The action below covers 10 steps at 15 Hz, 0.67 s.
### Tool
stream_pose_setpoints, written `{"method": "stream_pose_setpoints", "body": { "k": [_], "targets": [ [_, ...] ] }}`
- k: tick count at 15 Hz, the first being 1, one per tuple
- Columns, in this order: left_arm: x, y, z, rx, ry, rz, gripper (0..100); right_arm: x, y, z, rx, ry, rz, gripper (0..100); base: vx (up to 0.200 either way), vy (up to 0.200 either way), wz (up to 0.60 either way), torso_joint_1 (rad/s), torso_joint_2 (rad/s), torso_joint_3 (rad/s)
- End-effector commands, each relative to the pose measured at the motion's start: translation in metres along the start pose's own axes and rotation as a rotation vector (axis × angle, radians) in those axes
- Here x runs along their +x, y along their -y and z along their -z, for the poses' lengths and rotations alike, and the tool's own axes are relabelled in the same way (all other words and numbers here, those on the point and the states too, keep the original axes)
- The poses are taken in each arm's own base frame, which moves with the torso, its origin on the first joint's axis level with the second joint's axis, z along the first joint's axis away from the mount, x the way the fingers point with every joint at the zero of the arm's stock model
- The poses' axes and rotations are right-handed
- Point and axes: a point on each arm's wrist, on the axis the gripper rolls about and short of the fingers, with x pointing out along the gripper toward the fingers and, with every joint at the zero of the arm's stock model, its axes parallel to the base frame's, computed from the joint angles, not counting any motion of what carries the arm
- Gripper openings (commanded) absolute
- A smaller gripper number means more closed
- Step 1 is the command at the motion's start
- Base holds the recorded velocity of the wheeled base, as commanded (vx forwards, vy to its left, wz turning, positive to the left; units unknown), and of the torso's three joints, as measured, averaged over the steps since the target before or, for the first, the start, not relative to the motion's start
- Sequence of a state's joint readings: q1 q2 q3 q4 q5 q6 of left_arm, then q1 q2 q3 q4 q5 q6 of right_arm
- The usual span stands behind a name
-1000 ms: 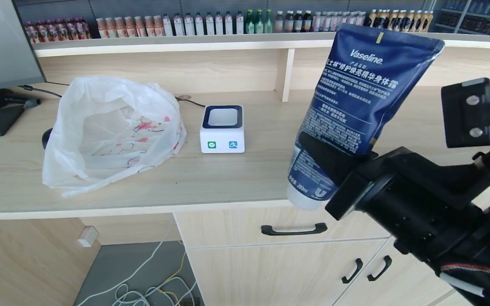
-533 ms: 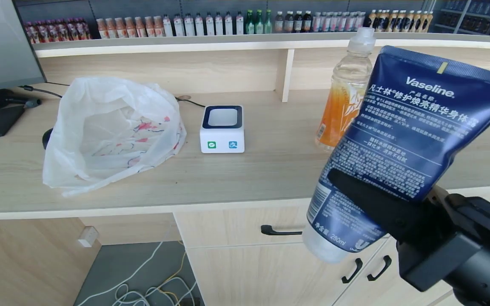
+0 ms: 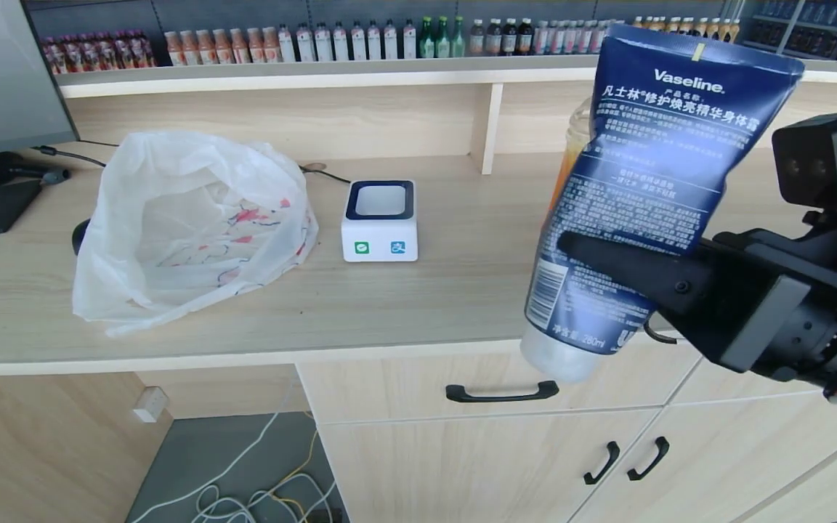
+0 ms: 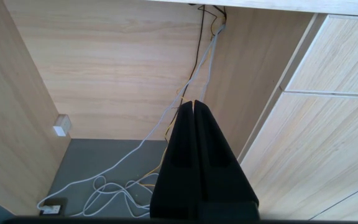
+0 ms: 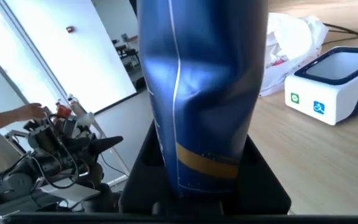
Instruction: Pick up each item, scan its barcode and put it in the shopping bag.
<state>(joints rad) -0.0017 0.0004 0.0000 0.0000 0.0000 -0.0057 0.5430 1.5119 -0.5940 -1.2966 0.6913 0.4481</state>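
My right gripper (image 3: 607, 265) is shut on a dark blue lotion tube (image 3: 644, 189), held in the air over the counter's front edge at the right, cap end down, barcode facing me. In the right wrist view the lotion tube (image 5: 204, 87) stands between the fingers. An orange drink bottle (image 3: 575, 134) stands on the counter, mostly hidden behind the tube. The white barcode scanner (image 3: 381, 220) sits mid-counter, also seen as the scanner (image 5: 334, 84). The open white shopping bag (image 3: 193, 225) lies to its left. My left gripper (image 4: 194, 109) hangs shut below the counter, empty.
The wooden counter (image 3: 418, 305) has a raised back shelf with a divider (image 3: 490, 127). A monitor (image 3: 4, 73) and its stand sit at the far left. Drawers with black handles (image 3: 502, 394) are below; cables (image 3: 244, 487) lie on the floor.
The right arm swung the tube right and down, uncovering the orange bottle, then lifted it back up and turned it more upright, covering most of the bottle again.
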Motion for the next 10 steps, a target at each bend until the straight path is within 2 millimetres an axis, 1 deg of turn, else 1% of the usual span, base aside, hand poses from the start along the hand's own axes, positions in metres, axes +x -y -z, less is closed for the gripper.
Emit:
{"method": "stream_pose_setpoints", "body": {
  "k": [1, 3, 5, 7, 8, 9, 10],
  "targets": [
    [0.0, 0.0, 0.0, 0.0, 0.0, 0.0, 0, 0.004, 0.007, 0.004, 0.013, -0.033, -0.033, 0, 0.0, 0.0, 0.0, 0.0, 0.0, 0.0],
    [0.0, 0.0, 0.0, 0.0, 0.0, 0.0, 0, 0.008, 0.006, 0.003, 0.007, -0.085, -0.161, 0, 0.0, 0.0, 0.0, 0.0, 0.0, 0.0],
    [0.0, 0.0, 0.0, 0.0, 0.0, 0.0, 0, 0.012, 0.007, 0.003, 0.003, -0.117, -0.244, 0, 0.0, 0.0, 0.0, 0.0, 0.0, 0.0],
    [0.0, 0.0, 0.0, 0.0, 0.0, 0.0, 0, 0.026, 0.009, 0.0, 0.016, -0.117, -0.285, 0, 0.0, 0.0, 0.0, 0.0, 0.0, 0.0],
    [0.0, 0.0, 0.0, 0.0, 0.0, 0.0, 0, 0.026, 0.009, 0.001, 0.018, -0.117, -0.287, 0, 0.0, 0.0, 0.0, 0.0, 0.0, 0.0],
    [0.0, 0.0, 0.0, 0.0, 0.0, 0.0, 0, 0.041, 0.007, -0.006, 0.047, -0.105, -0.327, 0, 0.0, 0.0, 0.0, 0.0, 0.0, 0.0],
    [0.0, 0.0, 0.0, 0.0, 0.0, 0.0, 0, 0.046, 0.009, -0.008, 0.056, -0.102, -0.336, 0, 0.0, 0.0, 0.0, 0.0, 0.0, 0.0]
  ]
}}
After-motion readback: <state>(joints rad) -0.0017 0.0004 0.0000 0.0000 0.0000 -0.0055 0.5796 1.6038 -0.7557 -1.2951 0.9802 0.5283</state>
